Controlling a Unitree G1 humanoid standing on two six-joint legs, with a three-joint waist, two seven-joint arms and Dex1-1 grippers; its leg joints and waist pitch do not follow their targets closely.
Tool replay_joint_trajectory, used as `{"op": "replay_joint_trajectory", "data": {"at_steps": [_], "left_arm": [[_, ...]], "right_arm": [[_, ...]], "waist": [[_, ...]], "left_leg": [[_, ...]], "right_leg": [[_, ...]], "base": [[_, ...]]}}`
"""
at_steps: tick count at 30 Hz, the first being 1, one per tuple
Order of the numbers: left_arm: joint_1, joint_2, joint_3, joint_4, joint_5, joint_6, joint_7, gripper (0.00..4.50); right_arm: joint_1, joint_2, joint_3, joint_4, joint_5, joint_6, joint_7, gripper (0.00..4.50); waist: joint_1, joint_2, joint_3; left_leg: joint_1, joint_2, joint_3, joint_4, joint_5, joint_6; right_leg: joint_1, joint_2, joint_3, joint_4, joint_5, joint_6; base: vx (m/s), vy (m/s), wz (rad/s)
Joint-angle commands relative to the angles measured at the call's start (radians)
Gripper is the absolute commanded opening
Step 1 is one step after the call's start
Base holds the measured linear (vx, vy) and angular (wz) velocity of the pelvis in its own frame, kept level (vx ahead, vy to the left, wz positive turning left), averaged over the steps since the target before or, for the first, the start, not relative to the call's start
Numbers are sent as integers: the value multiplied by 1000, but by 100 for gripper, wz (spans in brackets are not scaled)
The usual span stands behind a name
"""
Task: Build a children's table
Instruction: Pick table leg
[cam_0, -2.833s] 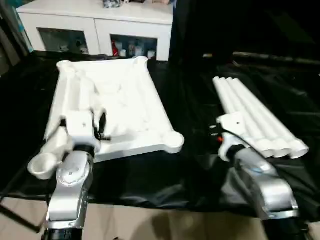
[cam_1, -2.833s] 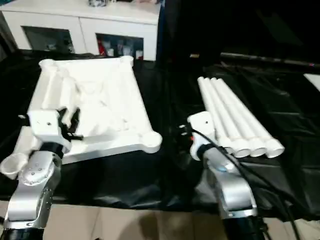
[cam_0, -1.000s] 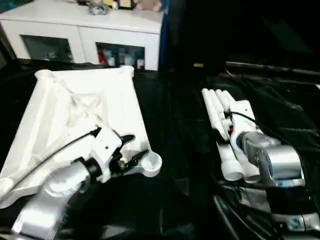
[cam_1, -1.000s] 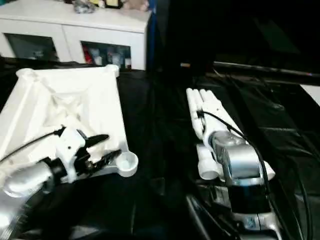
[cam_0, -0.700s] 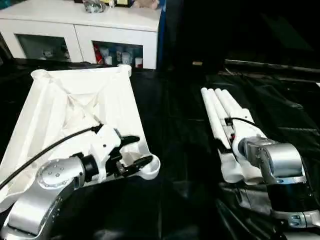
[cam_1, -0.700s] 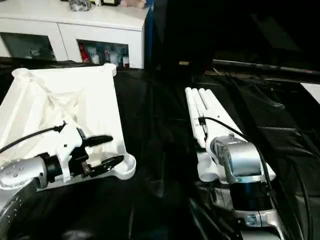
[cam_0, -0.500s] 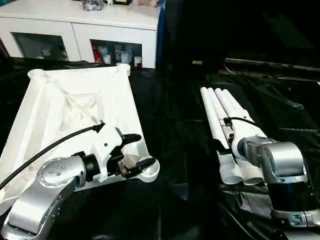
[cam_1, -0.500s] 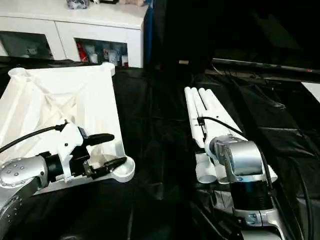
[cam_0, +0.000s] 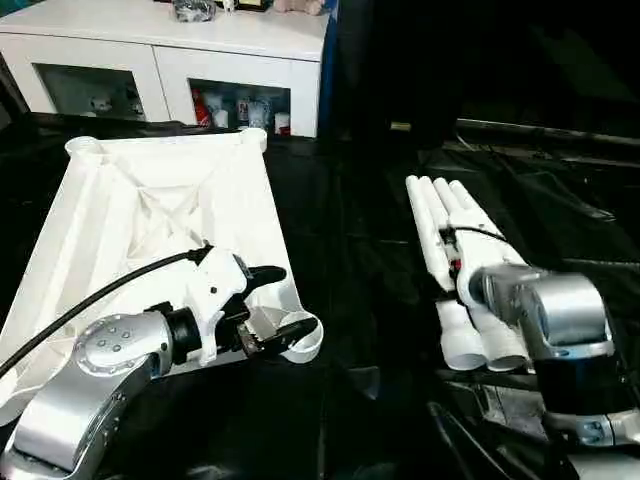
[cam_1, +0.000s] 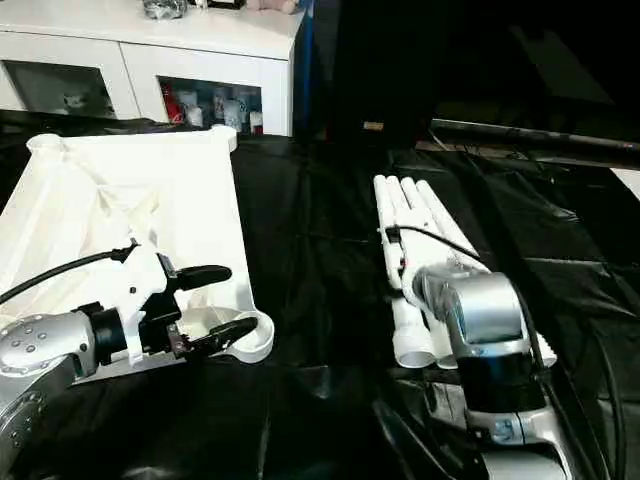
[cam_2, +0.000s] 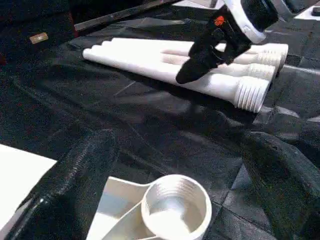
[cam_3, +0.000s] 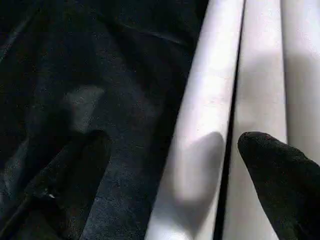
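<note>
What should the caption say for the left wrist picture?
Open left gripper around tabletop's corner socket; right gripper over the legs.

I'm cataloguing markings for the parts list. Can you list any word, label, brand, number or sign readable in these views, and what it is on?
None can be read.
Tabletop: plain white, no text.
Legs: plain white, no text.
Items behind the cabinet glass doors: too small and blurred to read.
Small tan tag on the black sheet: no legible text.
</note>
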Motion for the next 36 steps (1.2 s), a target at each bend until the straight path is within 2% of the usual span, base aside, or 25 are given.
{"op": "replay_joint_trajectory", "data": {"at_steps": [1, 5, 12, 18, 19, 20, 24, 26, 28, 29, 32, 33, 36], "left_arm": [[-10, 6, -13, -23, -12, 11, -3, 443], [-16, 8, -24, -23, -17, 21, -10, 443], [-25, 1, -36, -21, -18, 25, -11, 443], [-37, 2, -42, -14, -18, 21, -12, 443], [-39, 1, -43, -13, -17, 19, -13, 443], [-41, 0, -47, -11, -16, 18, -14, 443], [-46, -3, -55, -10, -16, 15, -14, 443], [-51, -5, -63, -7, -16, 11, -18, 443], [-54, -7, -69, -6, -15, 11, -19, 443], [-55, -8, -74, -5, -16, 11, -21, 448], [-60, -13, -87, -7, -18, 16, -25, 448], [-60, -13, -87, -7, -18, 16, -25, 450], [-64, -15, -107, -8, -17, 28, -30, 450]], "right_arm": [[-10, 0, -22, -10, 14, 19, -2, 450], [-7, -8, -25, 27, -8, 31, -20, 450], [0, 4, -66, 75, 6, 35, -26, 450], [0, 54, -148, 95, 60, 74, -7, 450], [0, 54, -150, 97, 61, 73, -7, 450], [1, 52, -149, 100, 61, 69, -6, 450], [2, 46, -146, 106, 59, 67, -4, 450], [2, 42, -143, 116, 61, 74, -1, 450], [1, 39, -141, 124, 62, 82, 0, 450], [2, 36, -139, 130, 62, 84, -1, 434], [-1, 28, -141, 153, 63, 86, -1, 434], [-1, 28, -141, 153, 63, 86, -1, 406], [-8, 16, -138, 188, 64, 89, 7, 390]], "waist": [[2, 6, -52], [3, 7, -52], [3, 7, -51], [2, 9, -51], [2, 9, -51], [2, 6, -53], [2, 6, -54], [2, 1, -53], [3, 2, -53], [2, 2, -52], [2, -6, -52], [4, -2, -52], [3, -6, -51]], "left_leg": [[5, 63, -18, -90, -132, -57], [6, 63, -17, -89, -118, -60], [7, 62, -15, -90, -140, -61], [9, 62, -17, -90, -145, -60], [10, 62, -16, -91, -147, -61], [8, 63, -16, -90, -138, -60], [7, 63, -14, -89, -113, -63], [6, 62, -13, -89, -112, -59], [7, 63, -14, -89, -112, -58], [7, 63, -13, -89, -112, -58], [7, 63, -12, -89, -114, -55], [7, 63, -12, -88, -110, -55], [6, 64, -12, -89, -113, -55]], "right_leg": [[35, -95, 60, -76, -210, -151], [35, -94, 60, -73, -189, -157], [35, -95, 61, -79, -228, -148], [33, -94, 60, -78, -231, -150], [32, -94, 60, -79, -232, -152], [34, -94, 60, -77, -221, -154], [36, -95, 59, -75, -196, -155], [37, -95, 60, -76, -203, -154], [36, -96, 60, -76, -213, -154], [35, -96, 60, -77, -215, -154], [36, -98, 60, -80, -236, -148], [36, -98, 60, -79, -241, -146], [35, -98, 59, -80, -245, -145]], "base": [[0, 0, 0], [0, 0, 0], [0, 0, 0], [0, 0, 0], [0, 0, 0], [0, 0, 0], [0, 0, 0], [0, 0, 0], [0, 0, 0], [0, 0, 0], [0, 0, 0], [0, 0, 0], [0, 0, 0]]}}
